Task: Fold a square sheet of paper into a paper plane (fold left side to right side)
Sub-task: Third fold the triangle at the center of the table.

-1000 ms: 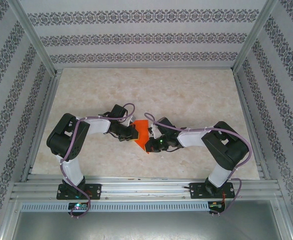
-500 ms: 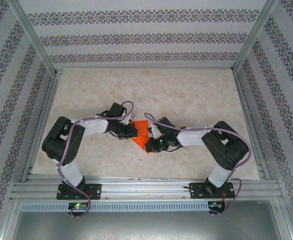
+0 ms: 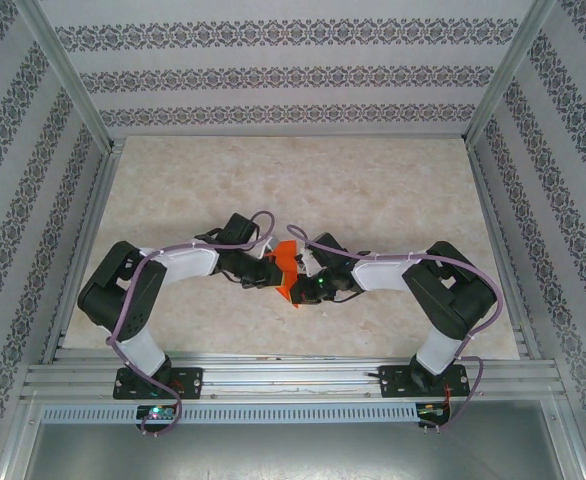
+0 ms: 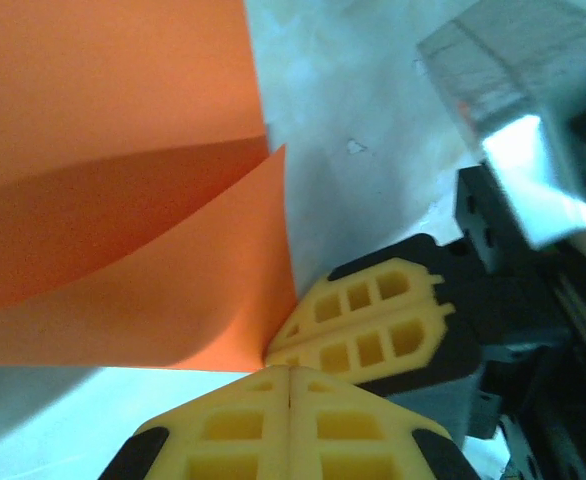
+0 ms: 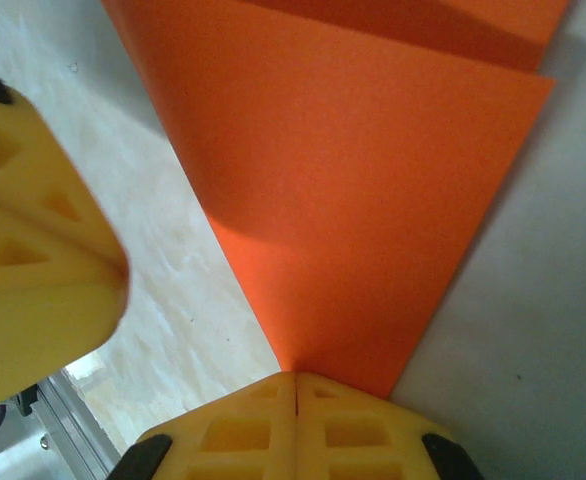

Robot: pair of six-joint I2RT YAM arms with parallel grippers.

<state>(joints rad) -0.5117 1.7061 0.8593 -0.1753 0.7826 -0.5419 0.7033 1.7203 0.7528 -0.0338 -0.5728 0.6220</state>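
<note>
My right pincer [image 5: 295,378], fully closed, pinches one corner of the square sheet of paper [image 5: 353,200], which lies partly lifted at mid-table [image 3: 393,190]. My left pincer [image 4: 289,372], closed and empty, moves just beside. To do this well, I judge: carry the corner low, align the edges, then crease.

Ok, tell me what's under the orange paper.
Under the raised upper flap of the orange paper lies a second, shadowed layer of the same sheet. Around it is the pale marbled table. The patch of table directly beneath the paper is covered.
</note>
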